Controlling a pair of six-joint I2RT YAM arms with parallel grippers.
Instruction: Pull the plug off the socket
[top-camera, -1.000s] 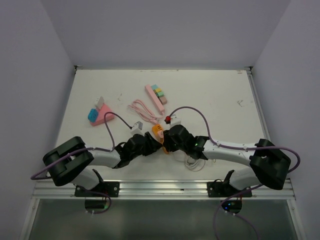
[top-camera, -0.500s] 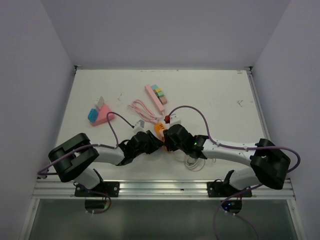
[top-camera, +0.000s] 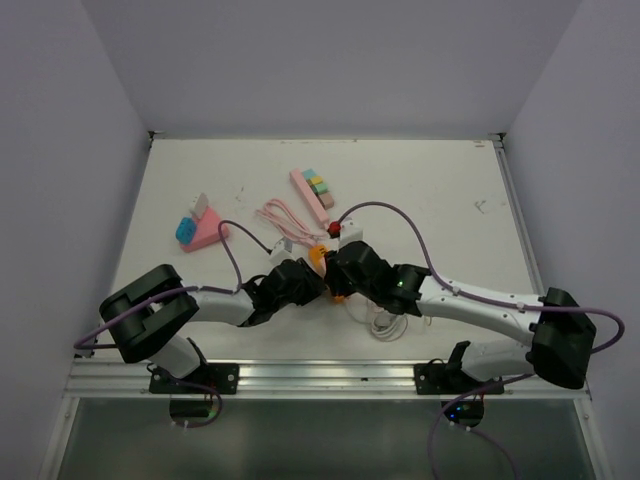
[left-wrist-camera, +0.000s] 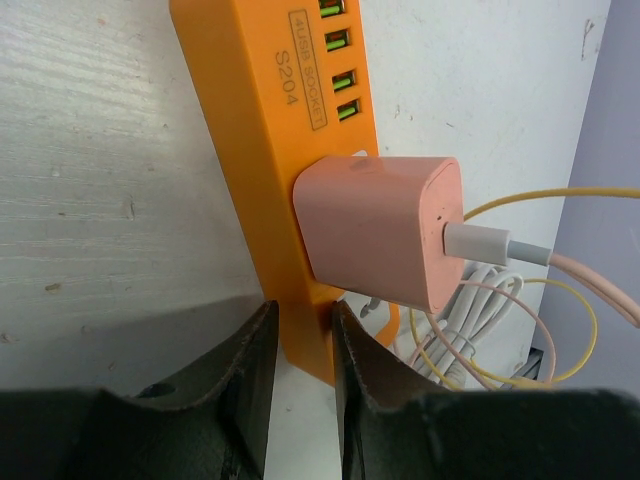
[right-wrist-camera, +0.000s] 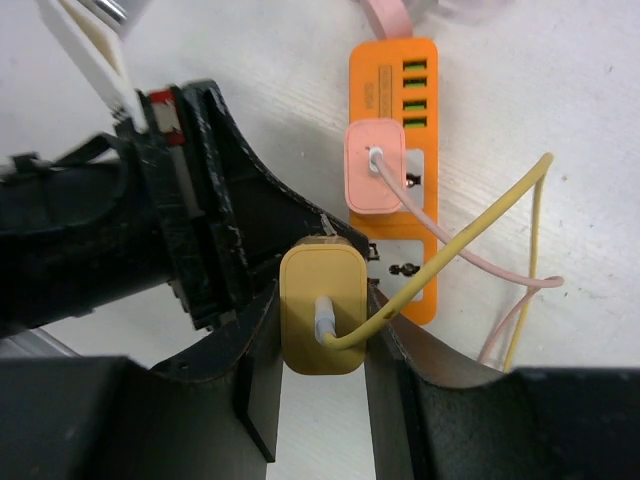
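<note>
The left tool (left-wrist-camera: 300, 322) pinches the near end of the orange socket strip (left-wrist-camera: 250, 150) on the white tabletop (left-wrist-camera: 100, 150), and a pink plug (left-wrist-camera: 380, 230) sits in it, its cord (left-wrist-camera: 485, 243) running right beside a thin yellow cord (left-wrist-camera: 545, 194).

**Table** (top-camera: 430, 180): white, flat, walled at the rear and both sides; faint scuffs towards the right edge.

Lying on it:
- pink wedge (top-camera: 208, 235), far left, with a blue block and a white block on top
- pink bar (top-camera: 305, 188), rear centre, with coloured blocks (top-camera: 319, 186) touching its right side
- pink cable (top-camera: 280, 215), loosely coiled, just in front of the bar
- orange strip (left-wrist-camera: 240, 120), flat, between the two grippers
- white cable (top-camera: 385, 322), coiled, near the front edge
</note>
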